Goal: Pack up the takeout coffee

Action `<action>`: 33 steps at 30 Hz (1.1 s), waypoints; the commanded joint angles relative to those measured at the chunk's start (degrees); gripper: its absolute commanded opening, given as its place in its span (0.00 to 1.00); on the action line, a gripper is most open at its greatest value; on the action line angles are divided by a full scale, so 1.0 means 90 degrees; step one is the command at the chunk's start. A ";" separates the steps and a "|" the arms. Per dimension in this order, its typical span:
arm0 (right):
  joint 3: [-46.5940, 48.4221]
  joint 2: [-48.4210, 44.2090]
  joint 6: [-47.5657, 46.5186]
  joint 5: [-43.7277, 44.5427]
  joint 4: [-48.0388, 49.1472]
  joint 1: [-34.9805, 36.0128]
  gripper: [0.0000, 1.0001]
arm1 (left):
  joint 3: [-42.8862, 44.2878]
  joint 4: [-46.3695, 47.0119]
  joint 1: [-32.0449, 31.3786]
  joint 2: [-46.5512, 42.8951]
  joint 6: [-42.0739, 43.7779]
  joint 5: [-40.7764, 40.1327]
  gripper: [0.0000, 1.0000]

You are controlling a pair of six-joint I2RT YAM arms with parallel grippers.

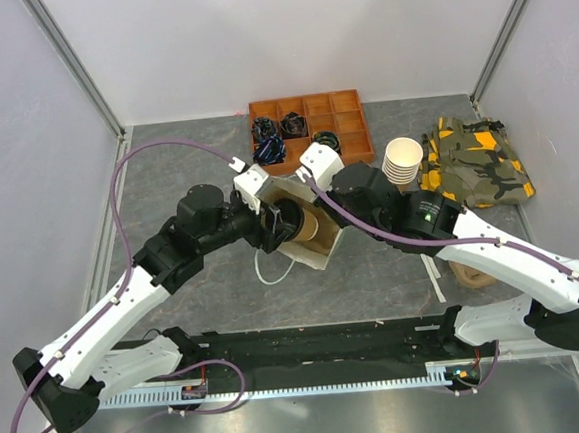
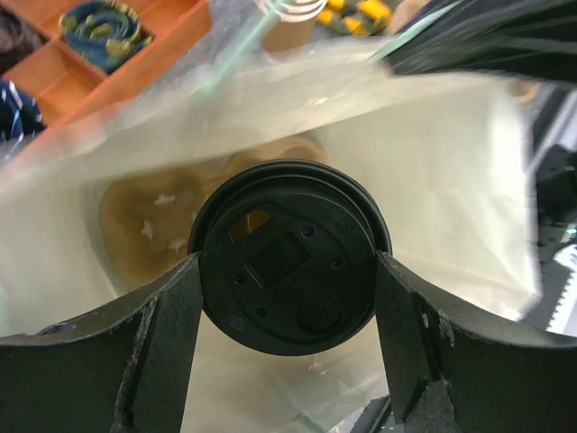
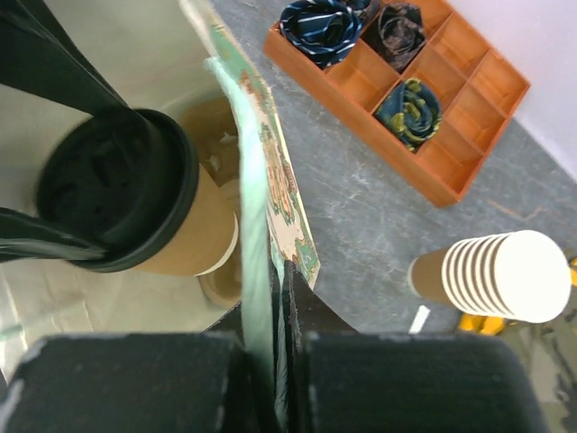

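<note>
The takeout coffee (image 2: 287,257), a tan-brown cup with a round black lid, is held by my left gripper (image 2: 287,298), shut on it at the lid's sides. The cup is inside the mouth of a white paper bag (image 2: 451,180). In the right wrist view the cup (image 3: 171,225) hangs inside the bag, above a brown pulp tray (image 3: 216,284) at the bag's bottom. My right gripper (image 3: 288,298) is shut on the bag's printed wall (image 3: 270,171) and holds it open. In the top view both grippers meet at the bag (image 1: 311,240).
An orange divided tray (image 1: 308,127) with dark rolled items stands at the back. A stack of cream paper cups (image 1: 402,159) and a camouflage bag (image 1: 474,162) are at the right. A white strip (image 1: 435,280) lies on the table.
</note>
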 commanded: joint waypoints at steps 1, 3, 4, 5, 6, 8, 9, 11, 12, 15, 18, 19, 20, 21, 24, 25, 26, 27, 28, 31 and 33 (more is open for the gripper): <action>-0.0053 -0.0144 0.0723 -0.0169 0.0244 0.0036 0.00 | -0.0381 0.0764 -0.0039 0.0003 -0.0121 -0.0312 0.42; -0.0276 -0.0242 0.0850 -0.0354 0.0283 0.0036 0.00 | -0.0509 0.0901 -0.0039 -0.0017 -0.0130 -0.0293 0.42; -0.0355 -0.0271 0.0938 -0.0423 0.0322 0.0036 0.00 | -0.0596 0.0960 -0.0039 0.0002 -0.0159 -0.0254 0.42; -0.0424 -0.0339 0.0958 -0.0482 0.0341 0.0046 0.00 | -0.0646 0.1096 -0.0058 0.0022 -0.0169 -0.0244 0.42; -0.0541 -0.0379 0.0977 -0.0521 0.0380 0.0046 0.00 | -0.0694 0.1146 -0.0078 0.0041 -0.0179 -0.0244 0.42; -0.0610 -0.0428 0.0987 -0.0571 0.0439 0.0055 0.00 | -0.0831 0.1321 -0.0155 0.0090 -0.0111 -0.0283 0.42; -0.0629 -0.0428 0.0997 -0.0532 0.0459 0.0046 0.00 | -0.0890 0.1399 -0.0175 0.0100 -0.0072 -0.0302 0.42; -0.0620 -0.0418 0.1036 -0.0570 0.0468 0.0055 0.00 | -0.1104 0.1527 -0.0224 0.0100 0.0055 -0.0332 0.41; -0.0620 -0.0408 0.1056 -0.0619 0.0459 0.0055 0.00 | -0.1163 0.1614 -0.0244 0.0091 0.0113 -0.0332 0.41; -0.0698 -0.0486 0.1036 -0.0766 0.0468 0.0143 0.00 | -0.1349 0.1722 -0.0312 0.0003 0.0221 -0.0332 0.41; -0.0688 -0.0545 0.0929 -0.0678 0.0527 0.0241 0.00 | -0.1456 0.1732 -0.0400 -0.0114 0.0348 -0.0332 0.42; -0.0679 -0.0603 0.0890 -0.0649 0.0585 0.0260 0.00 | -0.1534 0.1742 -0.0439 -0.0231 0.0368 -0.0361 0.42; -0.0707 -0.0633 0.0861 -0.0639 0.0615 0.0280 0.00 | -0.1564 0.1732 -0.0458 -0.0280 0.0368 -0.0409 0.42; -0.0727 -0.0672 0.0793 -0.0639 0.0644 0.0309 0.00 | -0.1622 0.1665 -0.0449 -0.0339 0.0581 -0.0497 0.42; -0.0961 -0.0857 0.0617 -0.0639 0.0751 0.0475 0.00 | -0.1720 0.1586 -0.0449 -0.0592 0.0845 -0.0750 0.42; -0.1029 -0.0944 0.0607 -0.0629 0.0781 0.0475 0.00 | -0.1730 0.1576 -0.0449 -0.0709 0.0924 -0.0819 0.42; -0.1107 -0.0965 0.0597 -0.0639 0.0791 0.0485 0.00 | -0.1720 0.1547 -0.0449 -0.0759 0.0983 -0.0888 0.43; -0.1127 -0.0984 0.0626 -0.0619 0.0781 0.0504 0.00 | -0.1691 0.1547 -0.0449 -0.0788 0.1060 -0.0995 0.43; -0.1128 -0.0965 0.0655 -0.0600 0.0771 0.0495 0.00 | -0.1662 0.1547 -0.0458 -0.0846 0.1090 -0.1034 0.43; -0.1118 -0.0907 0.0694 -0.0580 0.0820 0.0495 0.00 | -0.1564 0.1556 -0.0458 -0.0808 0.1042 -0.1015 0.43; -0.1098 -0.0809 0.0762 -0.0522 0.0849 0.0495 0.00 | -0.1515 0.1547 -0.0458 -0.0750 0.0896 -0.0773 0.42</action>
